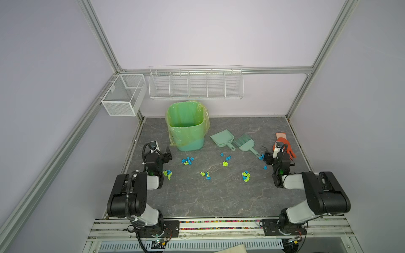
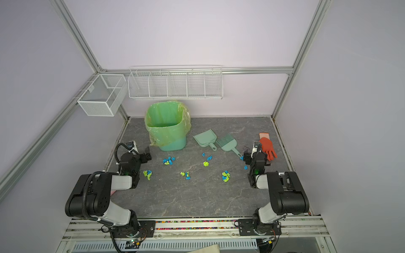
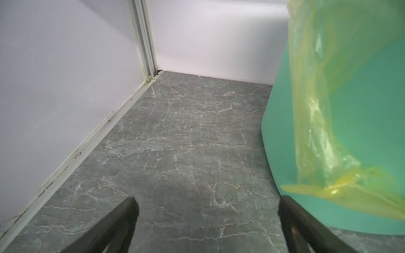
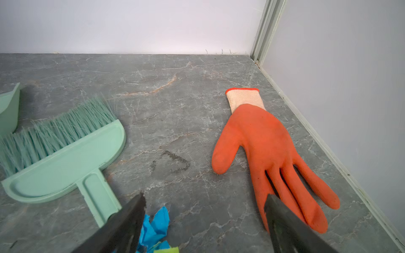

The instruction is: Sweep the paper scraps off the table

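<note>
Cell floor = table, dk grey w/ pale veins, alu rails round it. On back wall above it: long wire rack. Mesh basket hangs on L-side rail.

Green bin w/ yellowish liner stands at back of table, left of centre.

L gripper just beside bin's near-left side, over bare table. Fingers spread wide, nothing btwn them.

R gripper near R edge, fingers also spread wide, empty. Wrist view: brush handle by one finger, glove fingertips by the other.

Dustpan lies flat just right of bin. Brush just beside it, handles pointing toward arms.

Orange glove flat near R edge, cuff toward back wall.

Paper scraps: blue + lime wads, all on table, strewn across mid strip in front of bin, pan & brush. Several clumps plus singles. One blue bit at brush handle tip, right by R gripper.
</note>
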